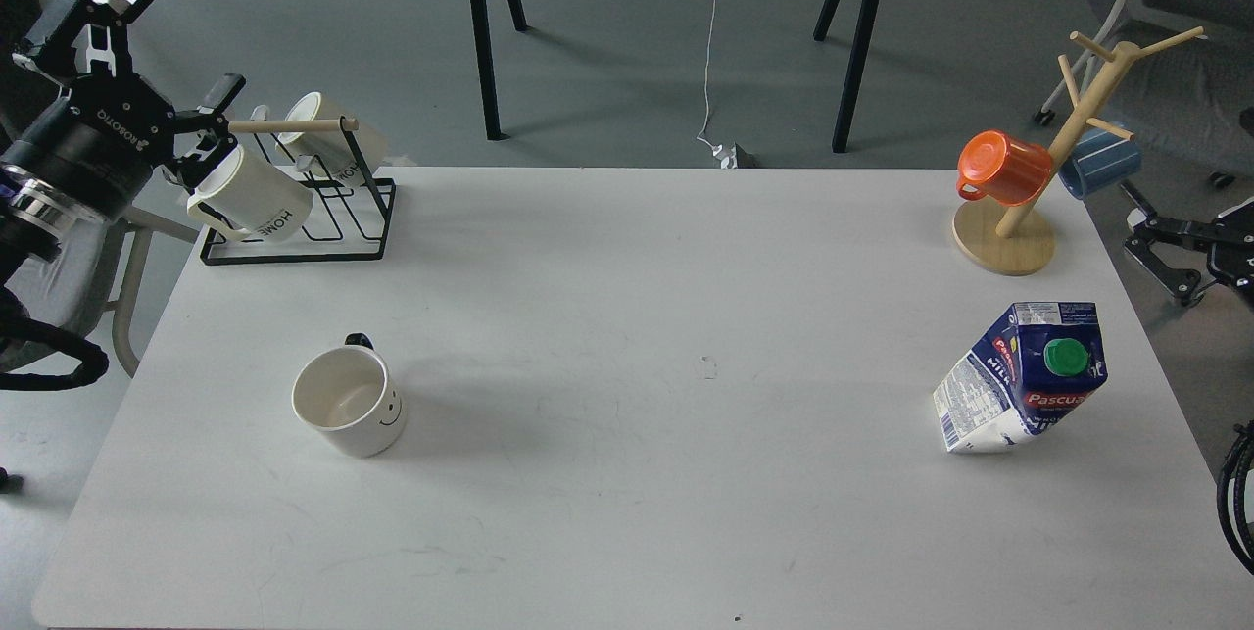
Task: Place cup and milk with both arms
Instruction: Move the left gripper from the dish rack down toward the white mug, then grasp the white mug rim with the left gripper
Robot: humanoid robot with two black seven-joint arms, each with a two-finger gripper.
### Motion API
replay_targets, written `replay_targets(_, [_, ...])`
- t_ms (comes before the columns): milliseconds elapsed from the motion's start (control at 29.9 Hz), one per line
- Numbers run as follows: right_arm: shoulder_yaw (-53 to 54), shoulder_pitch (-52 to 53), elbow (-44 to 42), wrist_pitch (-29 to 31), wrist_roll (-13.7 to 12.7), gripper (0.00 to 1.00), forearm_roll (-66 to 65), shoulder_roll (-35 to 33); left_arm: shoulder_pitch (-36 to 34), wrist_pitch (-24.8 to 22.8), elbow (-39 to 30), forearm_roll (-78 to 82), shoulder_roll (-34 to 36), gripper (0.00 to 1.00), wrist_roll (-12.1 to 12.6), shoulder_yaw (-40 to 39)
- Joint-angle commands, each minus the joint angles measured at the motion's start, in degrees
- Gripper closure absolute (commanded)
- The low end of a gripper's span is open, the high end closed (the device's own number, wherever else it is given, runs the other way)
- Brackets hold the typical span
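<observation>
The cup (348, 401) stands upright on the tabletop (627, 473), its black handle mostly hidden behind its rim. Far across from the cup, the milk (1024, 377) stands alone. The left tool (157, 57) hangs off the tabletop's edge, beyond the cup, fingers spread apart. The right tool (1161, 253), past the milk, is cut off by the frame; its fingers are spread apart too.

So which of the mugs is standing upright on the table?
The white smiley-face mug, alone at the table's front left; the cream "HOME" mugs hang on the wire rack, the orange cup on the wooden tree.
</observation>
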Motion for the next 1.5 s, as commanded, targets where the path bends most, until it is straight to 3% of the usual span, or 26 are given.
replay_targets(0, [0.06,0.05,0.43,0.00,0.09,0.04,0.09,0.75,0.15,0.00,1.01,1.81,1.35,0.00,0.00,-0.01])
replay_targets(167, [0.15,0.05,0.69,0.00,0.09,0.04,0.18,1.10,-0.90,0.00,0.49,17.15,6.10,0.00,0.00,-0.80])
replay_targets(368, [0.23,0.05,0.69,0.00,0.09,0.04,0.18,1.10,-4.42,0.00,-5.30,51.51,9.44,0.00,0.00,-0.72])
replay_targets(501, [0.15,-0.04,0.69,0.00,0.09,0.04,0.09,1.10,-3.90,15.39,-10.41,74.71,10.67,0.00,0.00,0.51])
replay_targets(735, [0.15,-0.48,0.69,0.00,0.09,0.04,0.09,1.10,-2.75,33.24,-11.03,101.46,10.32,0.02,0.00,10.86])
replay_targets(835, [0.15,-0.66,0.61,0.00,0.09,0.04,0.09,1.02,-2.67,37.21,-10.94,102.54,10.06,0.02,0.00,17.72])
replay_targets(1136, [0.06,-1.45,0.69,0.00,0.09,0.04,0.09,1.02,0.76,38.37,-9.10,102.72,9.44,0.03,0.00,20.82])
replay_targets(1470, [0.14,-1.89,0.69,0.00,0.09,0.04,0.18,1.02,1.55,37.75,-3.12,102.72,4.08,0.03,0.00,21.34])
